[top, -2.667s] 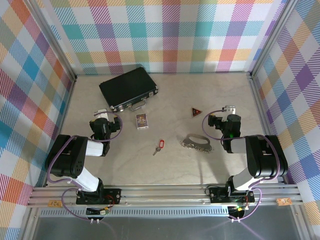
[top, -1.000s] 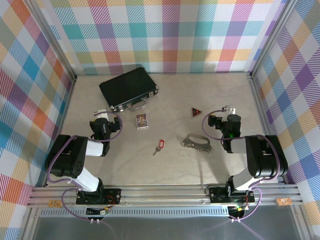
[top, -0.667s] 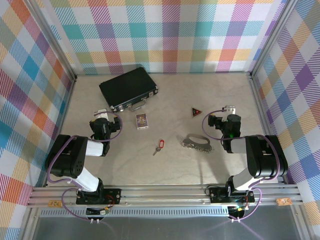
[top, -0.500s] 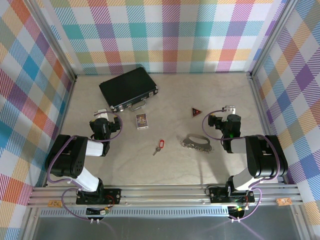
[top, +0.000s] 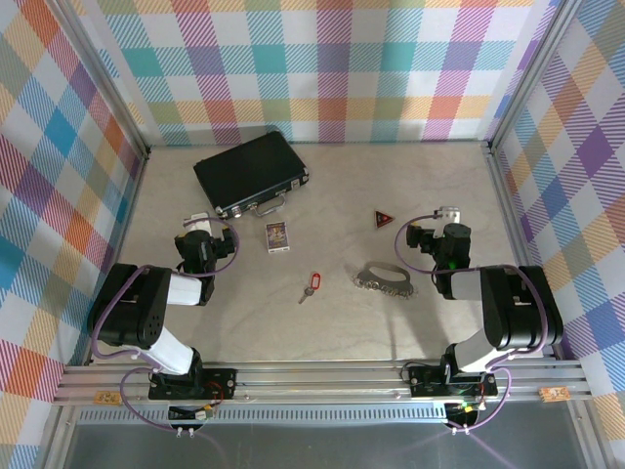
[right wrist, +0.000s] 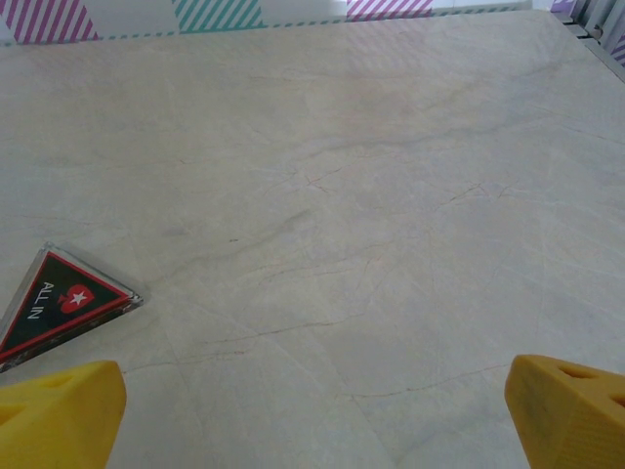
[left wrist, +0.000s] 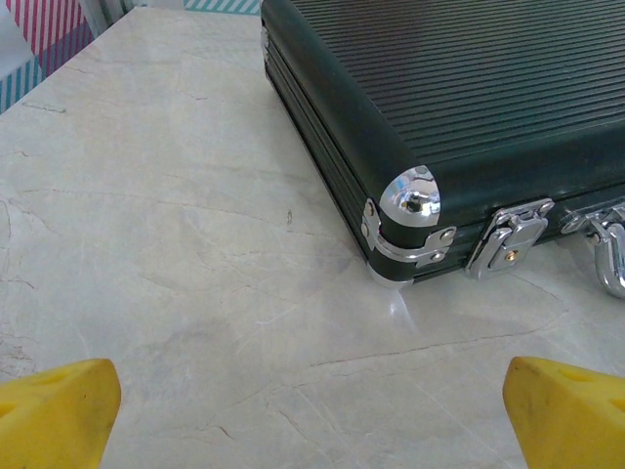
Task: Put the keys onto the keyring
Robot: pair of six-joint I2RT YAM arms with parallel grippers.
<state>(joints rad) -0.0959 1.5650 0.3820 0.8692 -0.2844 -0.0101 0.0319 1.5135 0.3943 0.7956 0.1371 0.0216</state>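
Overhead view looks down; wrist views skim tabletop (top: 391, 176).

This was a robot test cell in a lab, not a lived-in room. Walls (top: 322, 68) of bright checked print boxed in the table on three sides, held by aluminium profile posts (top: 103, 78) at the corners. The tabletop (top: 332, 186) was a pale, marble-patterned sheet. A left arm (top: 146, 311) and a right arm (top: 508, 318), both black and white, stood bolted to a slotted aluminium rail (top: 322, 374) along the near edge, with purple cables (top: 396, 240) looping off them.
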